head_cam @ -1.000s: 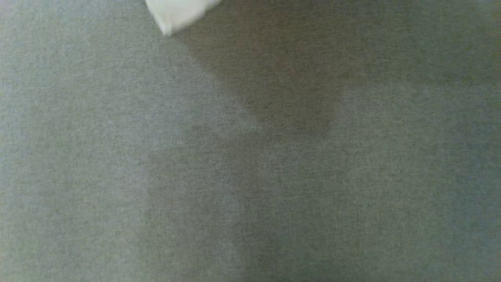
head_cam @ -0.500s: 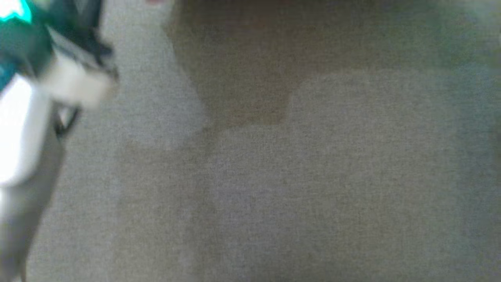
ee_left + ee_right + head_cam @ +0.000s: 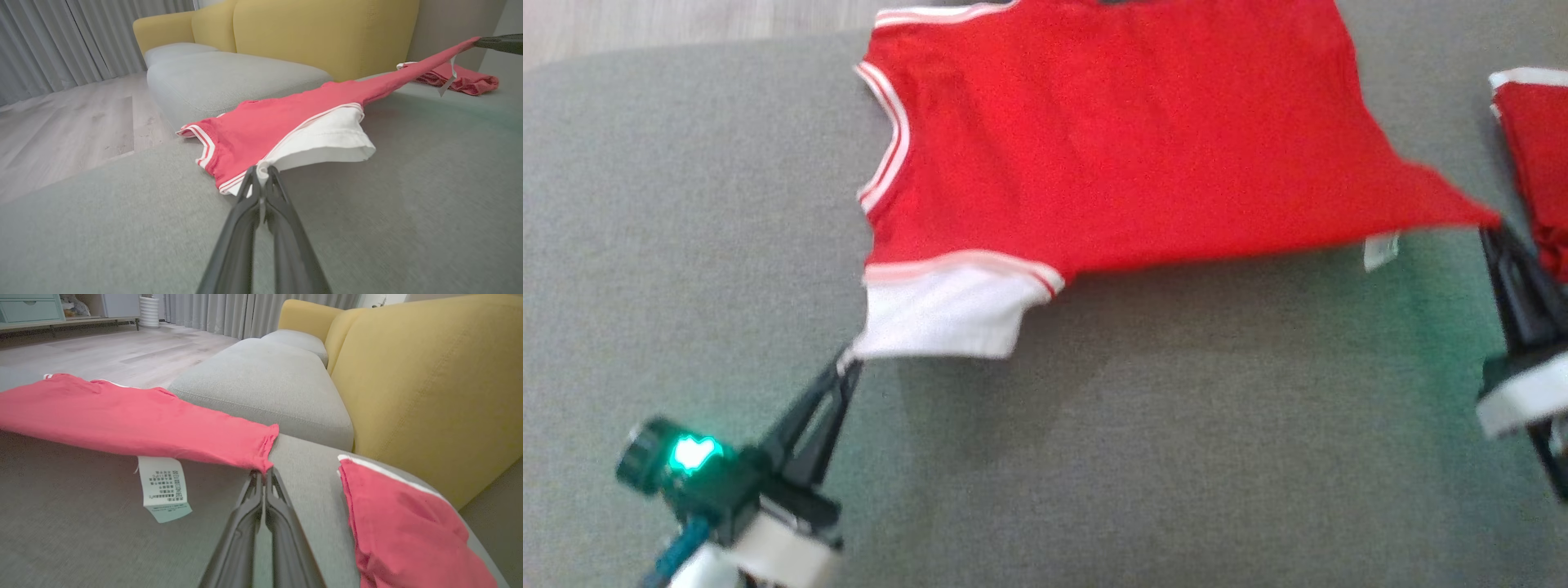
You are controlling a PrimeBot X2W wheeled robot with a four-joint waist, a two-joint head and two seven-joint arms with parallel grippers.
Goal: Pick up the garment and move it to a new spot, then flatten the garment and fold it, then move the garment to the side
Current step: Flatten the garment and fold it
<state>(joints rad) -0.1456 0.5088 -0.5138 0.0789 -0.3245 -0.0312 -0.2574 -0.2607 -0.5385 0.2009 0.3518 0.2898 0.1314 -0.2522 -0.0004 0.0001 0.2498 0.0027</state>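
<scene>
At the lower left of my head view, my left gripper (image 3: pixel 848 367) has its two dark fingers pressed together on a corner of the garment (image 3: pixel 1111 147). My left wrist view shows the pinch close up: a fold of white cloth is caught right at the fingertips of my left gripper (image 3: pixel 260 174).

The corner I hold belongs to a white panel (image 3: pixel 939 314) edged with thin red and white stripes. From there the garment (image 3: pixel 278 122), a red short-sleeved top with a striped neckline, spreads away over the grey cushion (image 3: pixel 1094 457). Its far part lies on the cushion near the edge that drops to the wooden floor (image 3: pixel 61 122), while its near edge is raised and pulled taut between my two grippers, with a shadow under it.

Further right, a white care label (image 3: pixel 1380 251) hangs from that taut edge. In my right wrist view the care label (image 3: pixel 163 488) dangles free below the red cloth.

My right gripper (image 3: pixel 1490 233) is also clenched – its fingertips bite the far right point of the garment (image 3: pixel 122 416), as the view along my right gripper (image 3: pixel 263 473) shows plainly.

Just beyond it, at the right edge, a second red cloth (image 3: pixel 1539 163) with a white rim lies bunched on the cushion, near the yellow backrest (image 3: pixel 429 375).
</scene>
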